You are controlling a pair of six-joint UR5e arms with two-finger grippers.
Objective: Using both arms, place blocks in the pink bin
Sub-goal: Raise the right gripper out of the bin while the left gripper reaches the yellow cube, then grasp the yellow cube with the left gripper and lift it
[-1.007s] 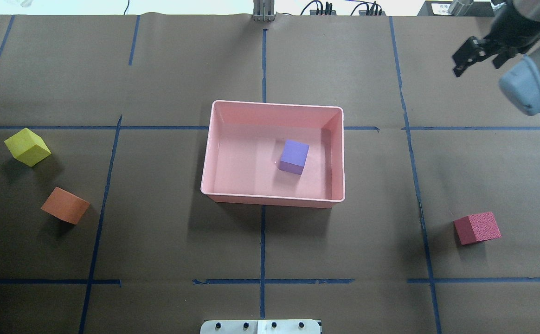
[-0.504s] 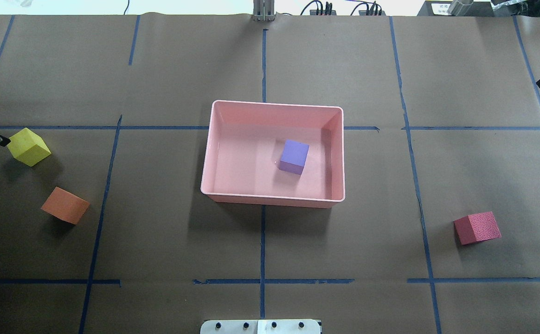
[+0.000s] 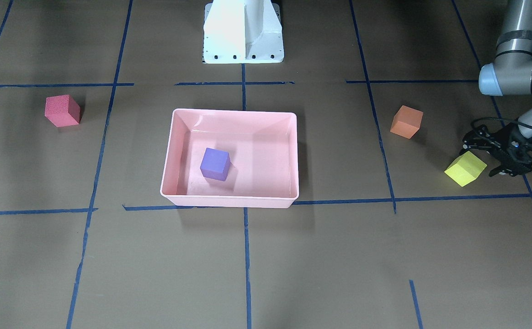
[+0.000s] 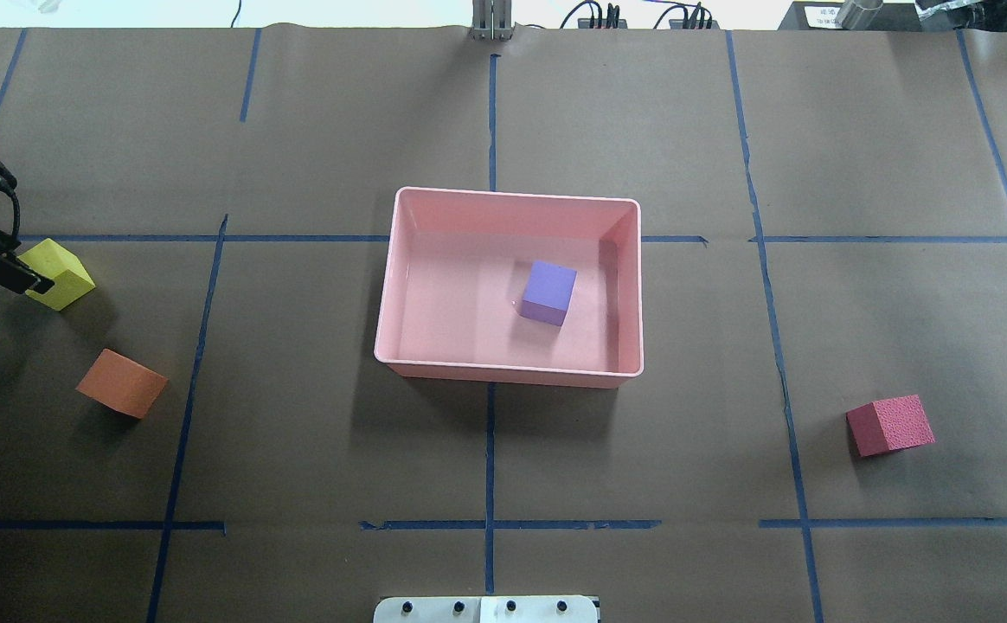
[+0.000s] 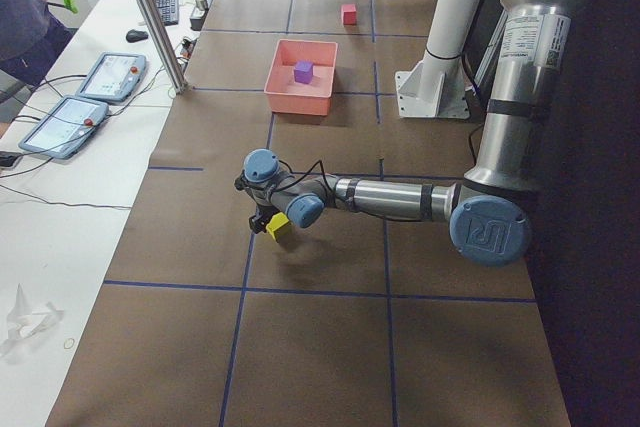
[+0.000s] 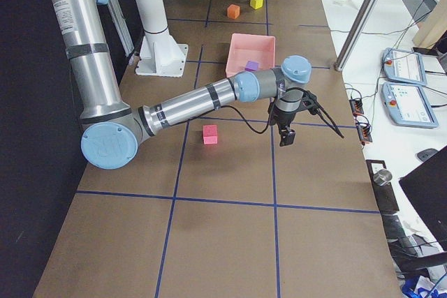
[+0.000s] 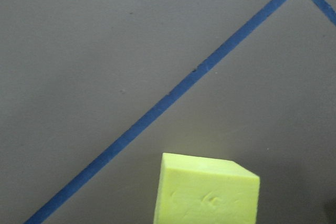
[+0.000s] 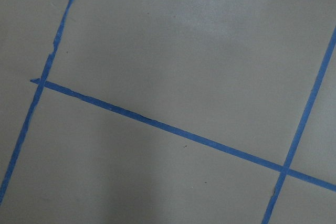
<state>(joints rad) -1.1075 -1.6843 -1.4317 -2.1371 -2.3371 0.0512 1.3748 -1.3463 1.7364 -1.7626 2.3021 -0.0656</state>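
Observation:
The pink bin [image 4: 512, 195] sits mid-table with the purple block [image 4: 548, 292] inside it. The yellow-green block [image 3: 465, 169] lies far out on my left side, and the orange block [image 3: 406, 121] lies nearer the base. My left gripper [image 3: 482, 157] is open, low at the yellow-green block, with one finger [image 4: 19, 275] over its outer edge. The left wrist view shows that block [image 7: 207, 190] at the bottom. The red block [image 4: 890, 425] lies alone on the right. My right gripper [image 6: 286, 134] hangs over bare table; it is open.
The white pedestal base [image 3: 243, 32] stands at the robot's edge of the table. Blue tape lines [image 4: 490, 450] cross the brown table cover. A side bench holds tablets [image 5: 105, 77] beyond the table's far edge.
My left gripper has come in from the left edge up to the yellow-green block. My right arm has drawn back out of the overhead view. The blocks have not moved.

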